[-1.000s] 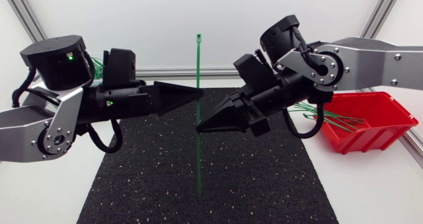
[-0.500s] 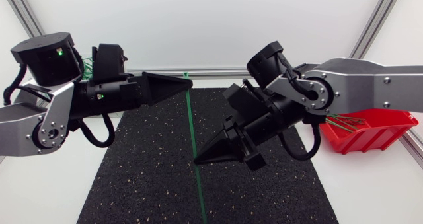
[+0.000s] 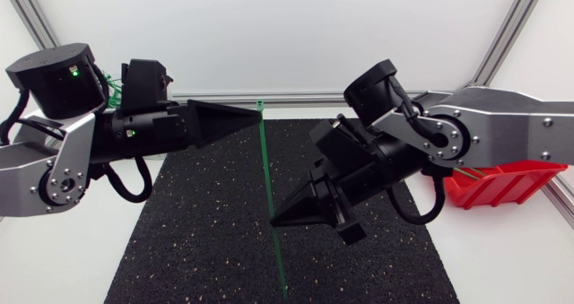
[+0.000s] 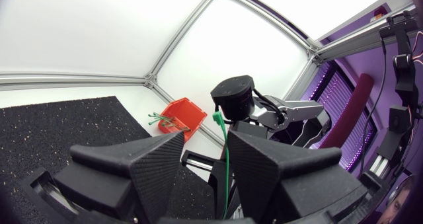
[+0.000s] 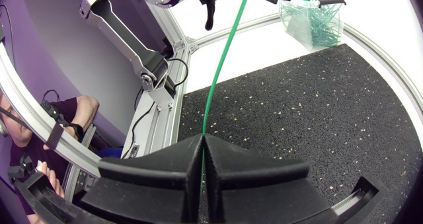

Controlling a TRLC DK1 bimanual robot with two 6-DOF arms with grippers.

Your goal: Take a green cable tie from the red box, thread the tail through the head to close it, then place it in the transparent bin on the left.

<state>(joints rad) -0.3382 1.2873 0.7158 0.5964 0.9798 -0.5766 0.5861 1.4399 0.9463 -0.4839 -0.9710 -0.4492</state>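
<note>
A green cable tie (image 3: 269,187) stands nearly upright over the black mat (image 3: 188,241). My right gripper (image 3: 274,221) is shut on its strap, low down; in the right wrist view the strap (image 5: 221,72) rises from the closed fingertips (image 5: 203,139). My left gripper (image 3: 255,114) is at the tie's top end, just below the head (image 3: 260,104). In the left wrist view its fingers (image 4: 206,135) stand apart, with the strap (image 4: 227,164) in the gap and the head (image 4: 217,117) just beyond the tips. The red box (image 3: 502,183) lies at the right.
The transparent bin (image 5: 310,16) with several green ties stands at the mat's far left corner, mostly hidden behind my left arm in the head view. The red box (image 4: 177,115) holds more ties. Aluminium frame posts rim the table.
My right gripper has moved down and toward the front, pulling the tie down until its head sits at the left fingertips. My left gripper's fingers have parted, and that arm has drawn back left.
</note>
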